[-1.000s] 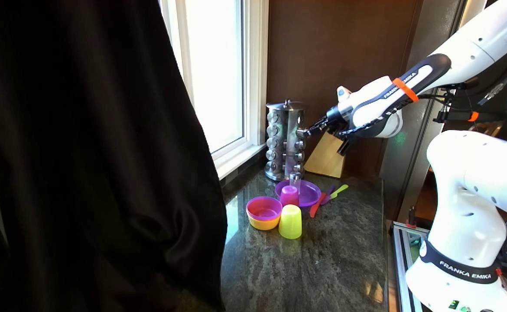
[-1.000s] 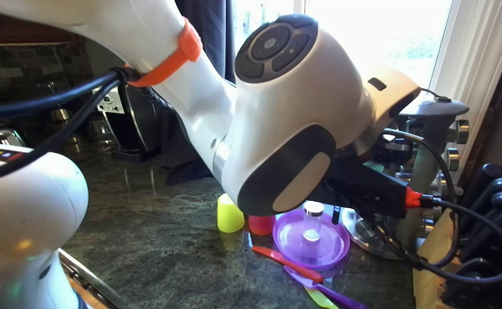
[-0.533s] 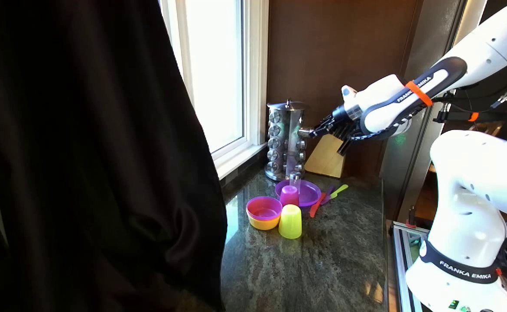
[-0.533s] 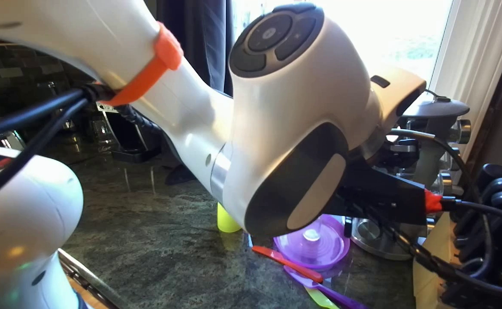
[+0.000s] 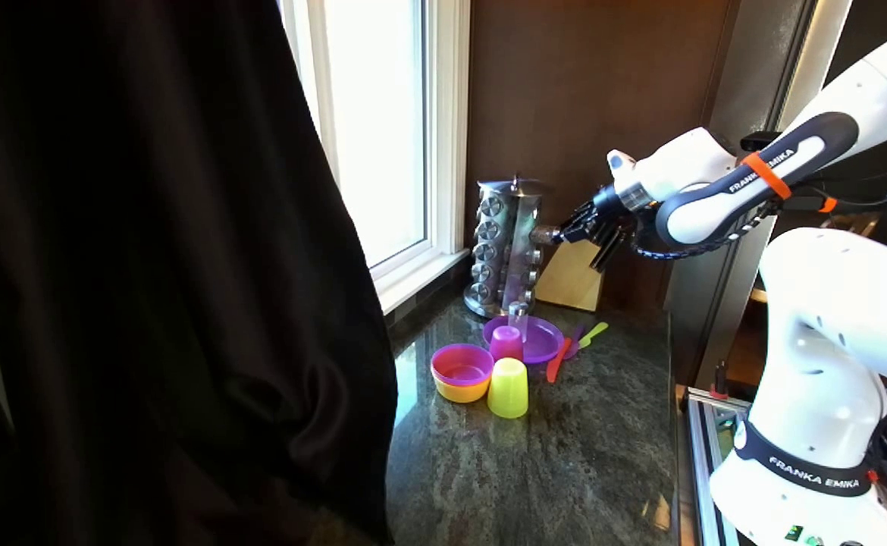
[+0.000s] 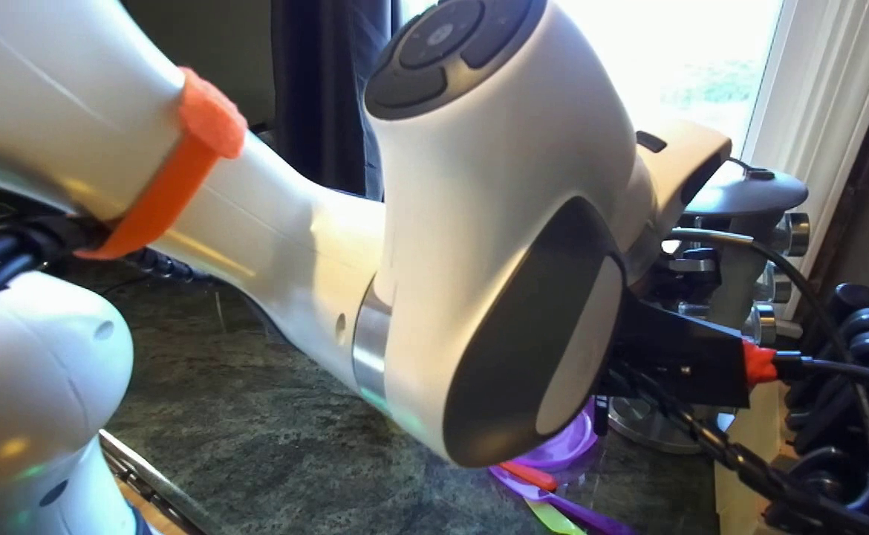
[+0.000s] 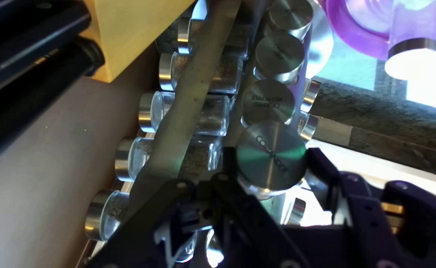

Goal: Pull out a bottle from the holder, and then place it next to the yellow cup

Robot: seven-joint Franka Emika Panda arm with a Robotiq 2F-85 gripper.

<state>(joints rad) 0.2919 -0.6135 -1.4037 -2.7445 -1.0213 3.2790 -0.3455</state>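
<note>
Dark worktop (image 5: pixel 565 470) fronts the holder (image 5: pixel 520 246); the end effector (image 7: pixel 272 160) clamps a bottle (image 5: pixel 543 235) partly out; placing beside the yellow cup (image 5: pixel 508 388) remains.

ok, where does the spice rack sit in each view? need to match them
In an exterior view: spice rack just right of center, next to the window.
In an exterior view: spice rack toward the right edge, partly hidden by the arm.
Wrist view: spice rack through the middle, base near the top, running down behind the gripper.
Shared landmark: purple plate, by the rack's base in all three.
</note>
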